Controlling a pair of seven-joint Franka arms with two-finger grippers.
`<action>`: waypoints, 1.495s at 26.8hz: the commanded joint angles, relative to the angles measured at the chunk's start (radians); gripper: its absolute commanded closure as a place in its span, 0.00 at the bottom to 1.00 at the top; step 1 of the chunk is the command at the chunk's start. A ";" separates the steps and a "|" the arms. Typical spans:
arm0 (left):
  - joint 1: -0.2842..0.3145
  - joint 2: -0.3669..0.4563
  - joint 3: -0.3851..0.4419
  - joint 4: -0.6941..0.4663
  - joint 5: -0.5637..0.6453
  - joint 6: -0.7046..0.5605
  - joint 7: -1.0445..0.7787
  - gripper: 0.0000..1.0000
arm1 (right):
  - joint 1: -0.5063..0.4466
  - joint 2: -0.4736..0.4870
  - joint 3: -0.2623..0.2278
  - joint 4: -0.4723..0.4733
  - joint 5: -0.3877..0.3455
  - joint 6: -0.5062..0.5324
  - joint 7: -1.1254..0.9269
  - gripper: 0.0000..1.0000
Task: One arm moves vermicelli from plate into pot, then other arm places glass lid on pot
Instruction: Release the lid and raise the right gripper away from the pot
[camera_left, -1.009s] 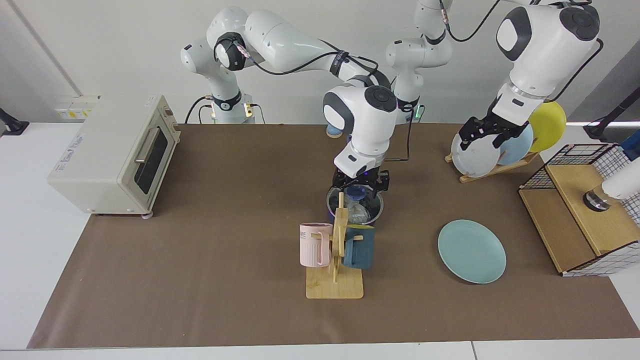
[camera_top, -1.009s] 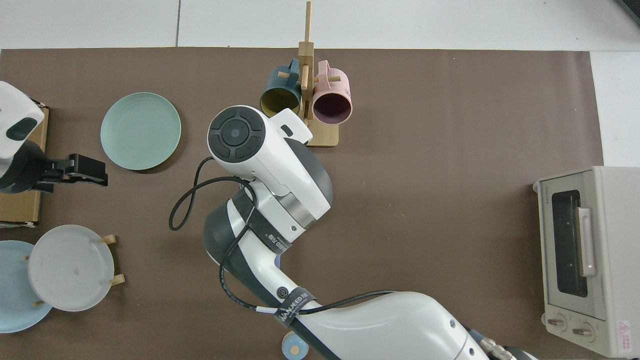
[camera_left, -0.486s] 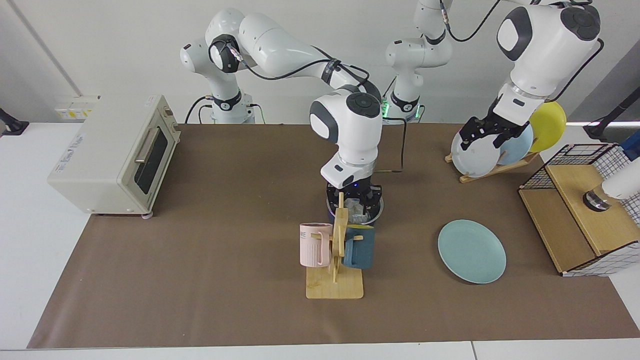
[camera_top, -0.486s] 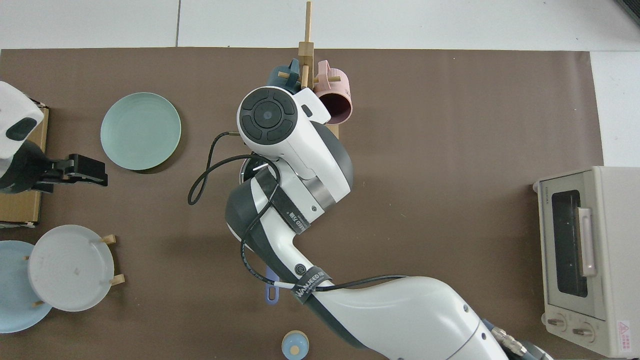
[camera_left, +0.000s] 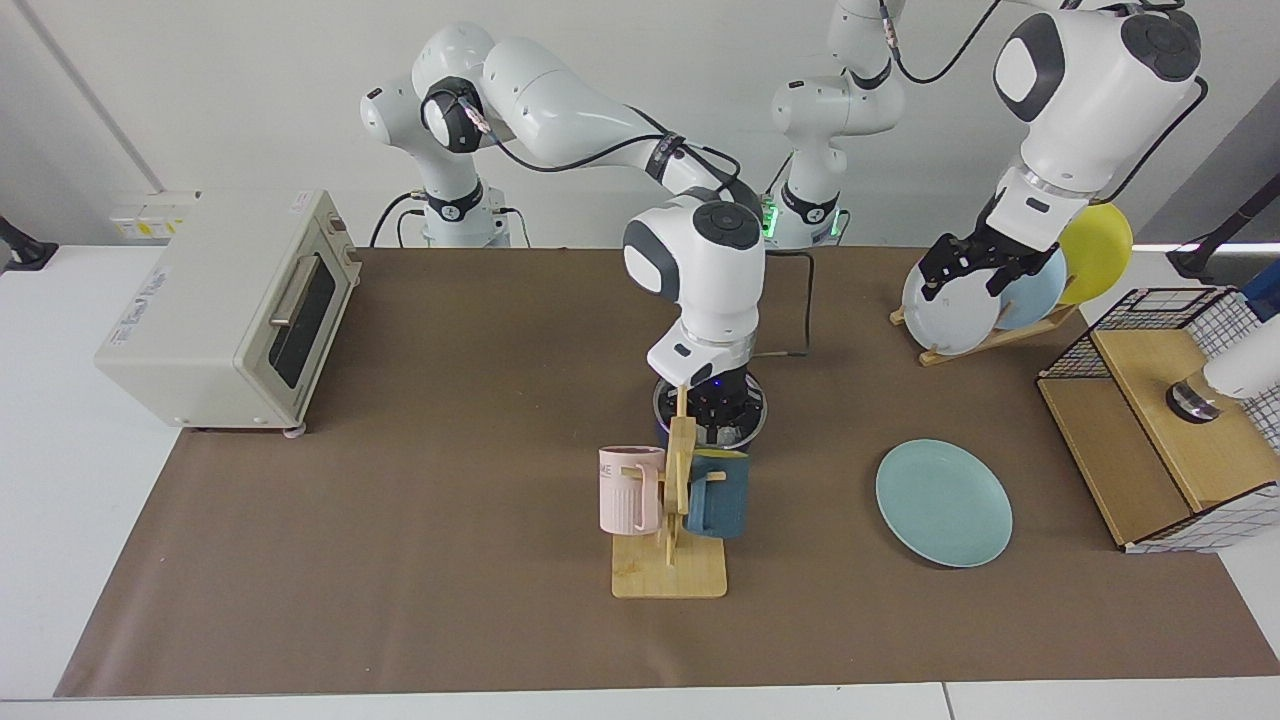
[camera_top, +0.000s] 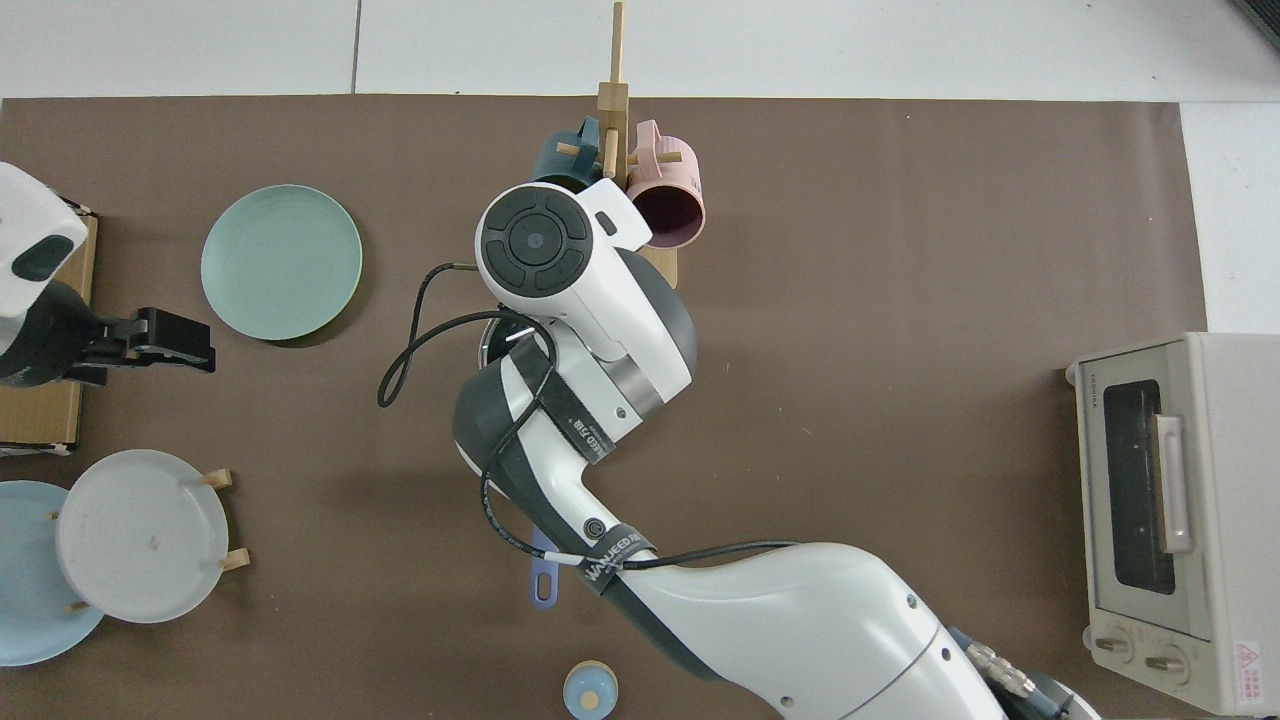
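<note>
Facing view: my right hand (camera_left: 718, 408) sits low on the glass lid (camera_left: 745, 425) over the pot (camera_left: 662, 418), grip unreadable; my left hand (camera_left: 968, 262) waits unclenched by the far plate rack (camera_left: 985, 340).

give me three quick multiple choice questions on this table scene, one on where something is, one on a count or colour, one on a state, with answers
1. Where is the right gripper?
A. over the small dark pot
B. at the cream toaster oven
C. over the wire basket

2. How many mugs hang on the wooden mug stand?
A. one
B. two
C. four

3. What lies on the round teal-green plate?
A. a glass lid
B. a pink mug
C. nothing

Answers: 1 A, the right gripper sits low over the small dark pot behind the mug stand. 2 B, a pink mug and a dark teal mug hang there. 3 C, its surface is bare in both views; the left gripper waits by the plate rack.
</note>
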 joint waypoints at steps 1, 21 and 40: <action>0.000 -0.017 0.004 -0.012 0.000 0.004 0.010 0.00 | -0.015 0.024 0.018 0.024 0.006 0.023 -0.040 1.00; 0.000 -0.017 0.004 -0.013 0.000 0.004 0.008 0.00 | -0.005 0.026 0.015 0.013 0.001 0.005 -0.103 1.00; 0.000 -0.017 0.004 -0.012 0.000 0.004 0.010 0.00 | -0.002 0.024 0.014 0.005 0.000 -0.011 -0.137 1.00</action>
